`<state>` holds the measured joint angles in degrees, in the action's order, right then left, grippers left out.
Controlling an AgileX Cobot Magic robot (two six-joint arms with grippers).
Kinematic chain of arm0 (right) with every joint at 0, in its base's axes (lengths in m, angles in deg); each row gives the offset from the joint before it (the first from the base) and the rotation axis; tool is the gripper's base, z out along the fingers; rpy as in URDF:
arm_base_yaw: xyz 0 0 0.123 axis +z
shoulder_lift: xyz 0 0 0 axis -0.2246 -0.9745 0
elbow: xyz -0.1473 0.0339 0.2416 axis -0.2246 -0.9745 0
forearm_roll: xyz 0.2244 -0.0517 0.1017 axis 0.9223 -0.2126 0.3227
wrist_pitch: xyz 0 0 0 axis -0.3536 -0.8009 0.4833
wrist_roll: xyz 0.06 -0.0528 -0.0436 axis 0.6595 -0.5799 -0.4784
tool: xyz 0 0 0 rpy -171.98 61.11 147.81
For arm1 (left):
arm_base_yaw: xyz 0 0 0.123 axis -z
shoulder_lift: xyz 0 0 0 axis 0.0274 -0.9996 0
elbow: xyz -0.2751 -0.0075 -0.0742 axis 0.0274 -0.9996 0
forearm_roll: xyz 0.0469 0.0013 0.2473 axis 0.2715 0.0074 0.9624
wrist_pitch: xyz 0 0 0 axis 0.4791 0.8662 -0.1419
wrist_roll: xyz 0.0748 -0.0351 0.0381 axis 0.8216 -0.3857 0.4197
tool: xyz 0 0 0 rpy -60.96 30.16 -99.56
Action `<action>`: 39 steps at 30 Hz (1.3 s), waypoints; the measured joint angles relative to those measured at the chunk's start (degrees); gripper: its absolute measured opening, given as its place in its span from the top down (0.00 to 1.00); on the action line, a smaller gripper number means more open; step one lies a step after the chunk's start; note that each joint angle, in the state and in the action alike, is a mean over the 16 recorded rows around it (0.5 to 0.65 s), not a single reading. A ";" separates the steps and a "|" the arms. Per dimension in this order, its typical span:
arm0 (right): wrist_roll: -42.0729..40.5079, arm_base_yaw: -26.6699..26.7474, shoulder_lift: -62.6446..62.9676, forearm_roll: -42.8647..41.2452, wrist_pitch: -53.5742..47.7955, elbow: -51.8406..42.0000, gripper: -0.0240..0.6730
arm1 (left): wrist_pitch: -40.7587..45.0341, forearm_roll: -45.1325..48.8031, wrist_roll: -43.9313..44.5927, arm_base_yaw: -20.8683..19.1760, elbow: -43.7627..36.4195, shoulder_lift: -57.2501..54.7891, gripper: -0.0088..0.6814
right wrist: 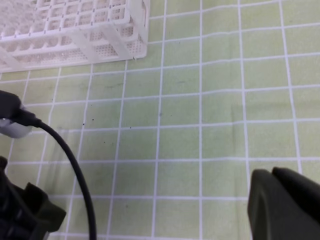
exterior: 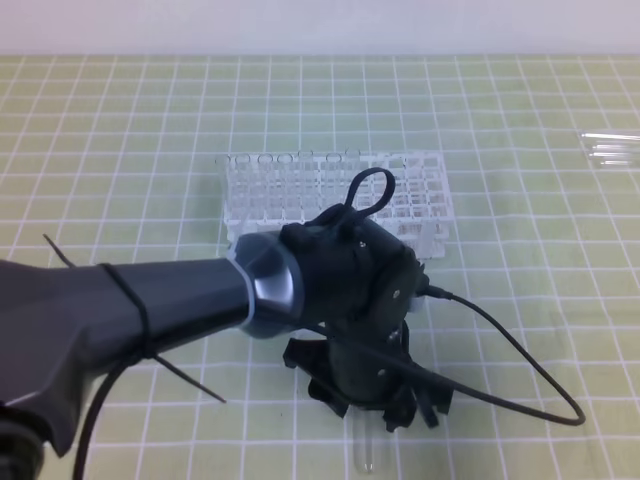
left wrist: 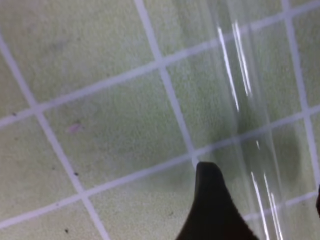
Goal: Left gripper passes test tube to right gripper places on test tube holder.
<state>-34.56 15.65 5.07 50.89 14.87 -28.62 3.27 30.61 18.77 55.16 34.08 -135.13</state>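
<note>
My left gripper [exterior: 385,415] stood with jaws spread wide over one test tube [exterior: 366,450] lying flat between them; my right gripper [right wrist: 282,205] was closed, empty; beyond both sat one test tube holder [exterior: 335,195], with some spare tubes [exterior: 612,148] far right

Left arm [exterior: 130,300]: dark grey link, silver-grey collar, black wrist housing (small screws visible), black zip tie, black cable [exterior: 500,350] looping behind. Left gripper [exterior: 375,405]: black jaws.

You get bright, even light and soft shadows on the bench [exterior: 520,300]; the left wrist view is blurred (white glare streaks the test tube [left wrist: 250,100]).
</note>
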 joint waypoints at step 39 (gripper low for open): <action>0.00 0.00 0.01 0.79 -0.49 0.00 0.99 | 2.34 0.10 0.90 0.06 0.13 -3.10 0.62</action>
<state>-34.56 15.65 5.08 51.67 14.38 -28.62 5.61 30.71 19.66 55.21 34.21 -138.23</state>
